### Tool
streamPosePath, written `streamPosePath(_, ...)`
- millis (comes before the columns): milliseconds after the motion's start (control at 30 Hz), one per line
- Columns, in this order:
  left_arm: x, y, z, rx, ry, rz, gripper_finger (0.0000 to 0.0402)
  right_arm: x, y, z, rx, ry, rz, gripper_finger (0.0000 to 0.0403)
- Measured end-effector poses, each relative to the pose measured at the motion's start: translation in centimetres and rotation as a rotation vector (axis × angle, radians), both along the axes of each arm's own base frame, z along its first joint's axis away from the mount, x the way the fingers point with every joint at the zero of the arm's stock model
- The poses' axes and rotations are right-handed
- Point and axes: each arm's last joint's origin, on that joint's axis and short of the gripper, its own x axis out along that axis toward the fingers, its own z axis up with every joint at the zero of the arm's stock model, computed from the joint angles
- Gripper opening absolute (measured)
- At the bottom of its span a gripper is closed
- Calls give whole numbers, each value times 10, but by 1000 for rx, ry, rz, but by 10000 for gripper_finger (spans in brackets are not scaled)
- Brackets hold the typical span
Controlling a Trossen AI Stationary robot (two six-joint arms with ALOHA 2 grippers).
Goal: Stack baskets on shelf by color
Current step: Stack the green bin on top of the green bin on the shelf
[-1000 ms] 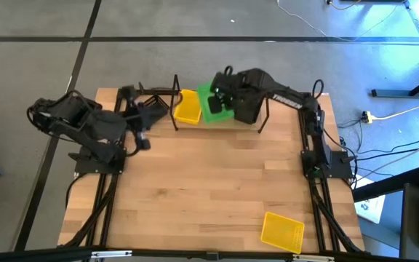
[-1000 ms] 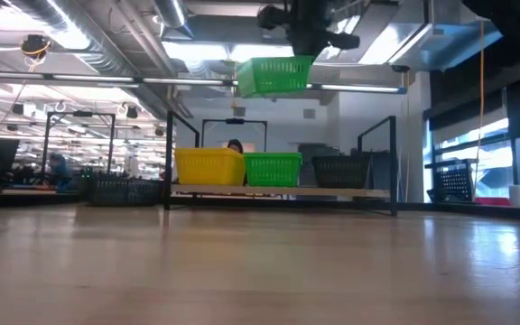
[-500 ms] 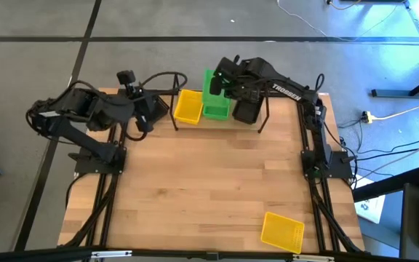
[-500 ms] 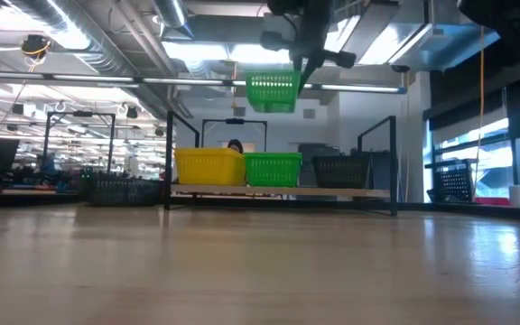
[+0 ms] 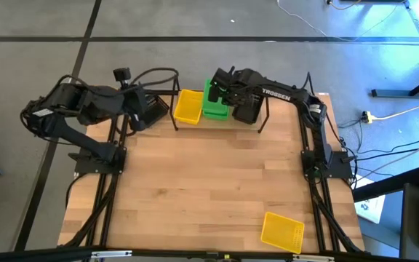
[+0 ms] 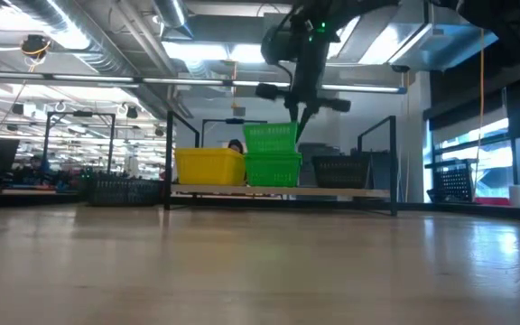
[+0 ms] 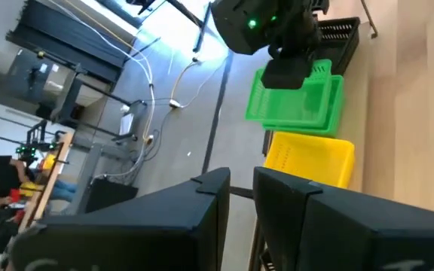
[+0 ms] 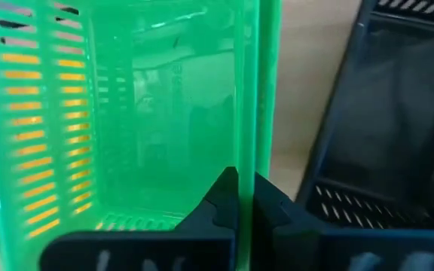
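Note:
My right gripper [image 5: 226, 92] is shut on a green basket [image 6: 270, 137] right over a second green basket [image 6: 273, 169] on the shelf [image 6: 278, 190]. The held basket's bottom is at the lower one's rim; I cannot tell if they touch. A yellow basket [image 5: 188, 107] stands on the shelf to their left and a black basket [image 5: 246, 111] to their right. My left gripper [image 7: 241, 177] hangs over the table's far left corner, beside the shelf's left end, with its fingers almost together and empty. My right gripper pinches the green basket's long side wall [image 8: 250, 113], the one next to the black basket, with one finger [image 8: 224, 197] inside the basket and one outside. The fingers come from above, pointing down. The basket hangs level and upright over the lower green basket.
Another yellow basket [image 5: 282, 231] lies on the table near the front right corner. Dark baskets [image 6: 120, 190] sit left of the shelf. The shelf's thin black posts [image 6: 168, 153] stand at its ends. The middle of the wooden tabletop [image 5: 209, 182] is bare.
My right gripper has gone down toward the shelf with the green basket. The basket has turned about from tilted to level and now sits just above the lower green one. My left arm has swung toward the table's far edge.

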Motion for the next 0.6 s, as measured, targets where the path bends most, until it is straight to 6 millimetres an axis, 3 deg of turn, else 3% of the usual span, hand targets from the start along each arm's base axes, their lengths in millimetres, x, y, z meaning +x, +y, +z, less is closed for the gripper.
streamPosePath(433, -2, 0, 1, -17, -9, -12, 55, -2, 0, -22, 58, 12, 15, 2)
streamPosePath(600, -2, 0, 0, -24, -10, -21, 55, -2, -2, -22, 49, 11, 36, 26)
